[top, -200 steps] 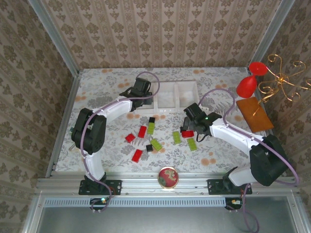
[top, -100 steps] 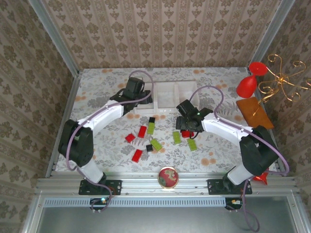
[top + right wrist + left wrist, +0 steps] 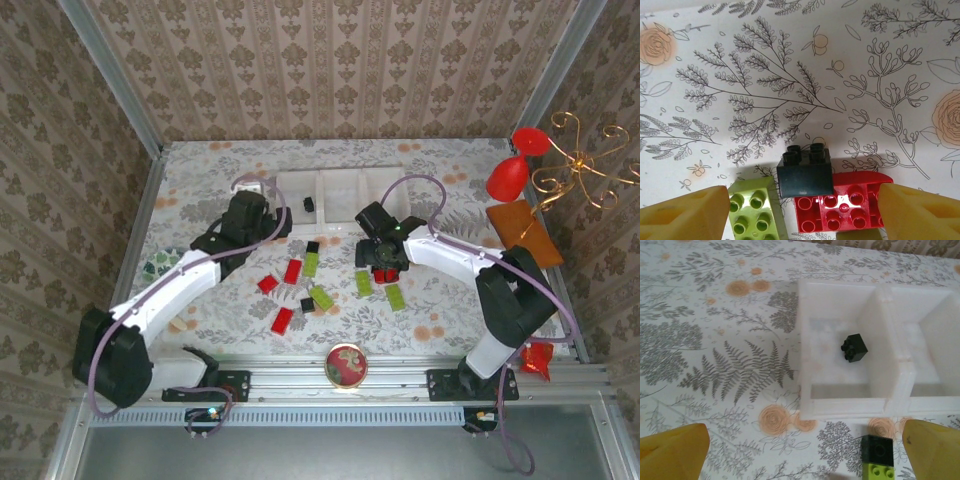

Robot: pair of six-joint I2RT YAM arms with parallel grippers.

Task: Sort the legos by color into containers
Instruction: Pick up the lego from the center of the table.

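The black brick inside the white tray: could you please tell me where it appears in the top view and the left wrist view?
Top external: black brick just above picture centre, in the left compartment of the tray.
Left wrist: black brick right of centre, in the tray, left compartment.
Shared landmark: the loose black brick touching a lime-green brick just in front of the tray.

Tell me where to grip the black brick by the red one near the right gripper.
Likely best from straight above, pinching the black brick across its two flat side walls: it lies on its side, the red brick crowds its near face, and the lime brick sits by one corner.
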